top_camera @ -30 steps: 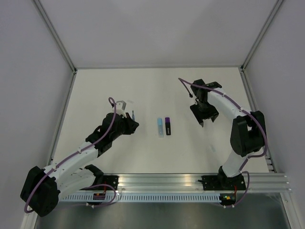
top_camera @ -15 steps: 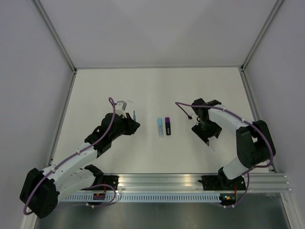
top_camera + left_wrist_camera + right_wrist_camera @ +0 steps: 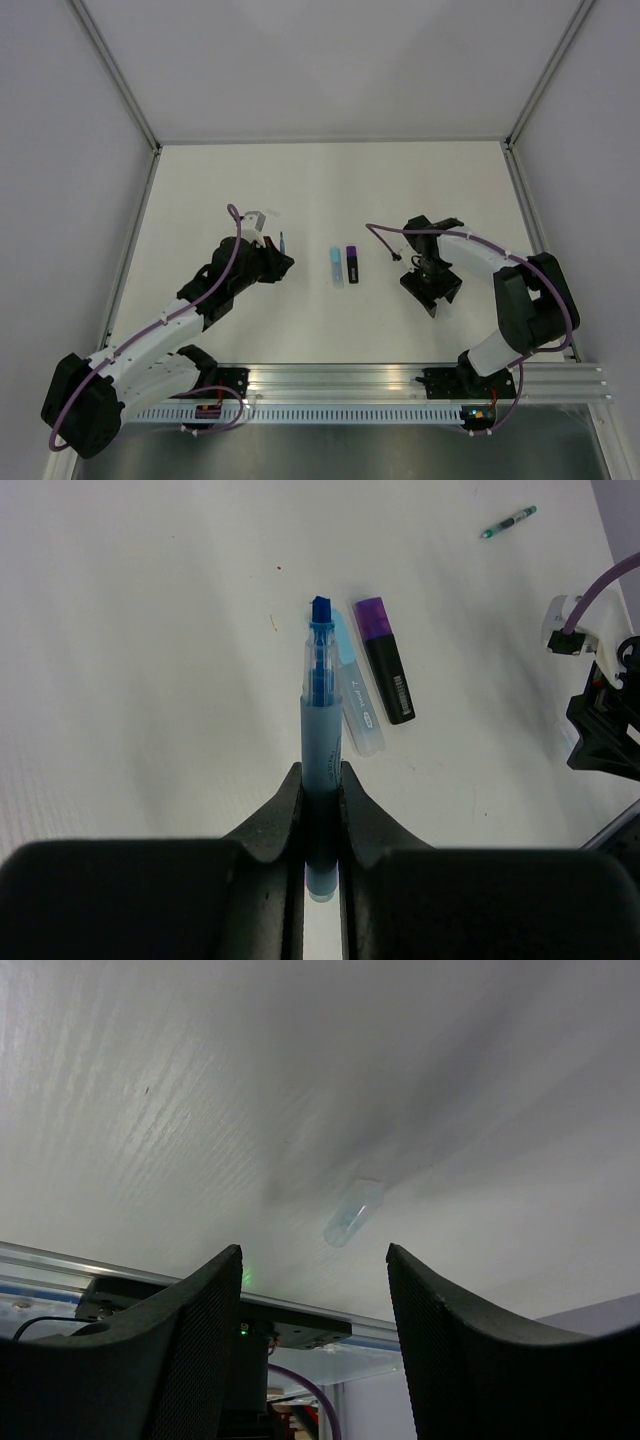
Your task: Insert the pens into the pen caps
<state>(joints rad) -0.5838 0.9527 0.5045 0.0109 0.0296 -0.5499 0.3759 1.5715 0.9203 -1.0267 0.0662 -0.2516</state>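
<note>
Blue pen, uncapped, is clamped between the left gripper's fingers, tip pointing out ahead of the jaws. Right gripper is spread wide and empty, hovering over a clear cap lying flat just ahead of its fingertips.

Step in hand, as I read it: fetching that cap. Next: lower, straddle the cap, close across its width.

Ahead of the left jaws, a pale blue marker lies beside a purple marker. Green pen is far beyond. Nothing blocks the cap, though the rail is close behind.
</note>
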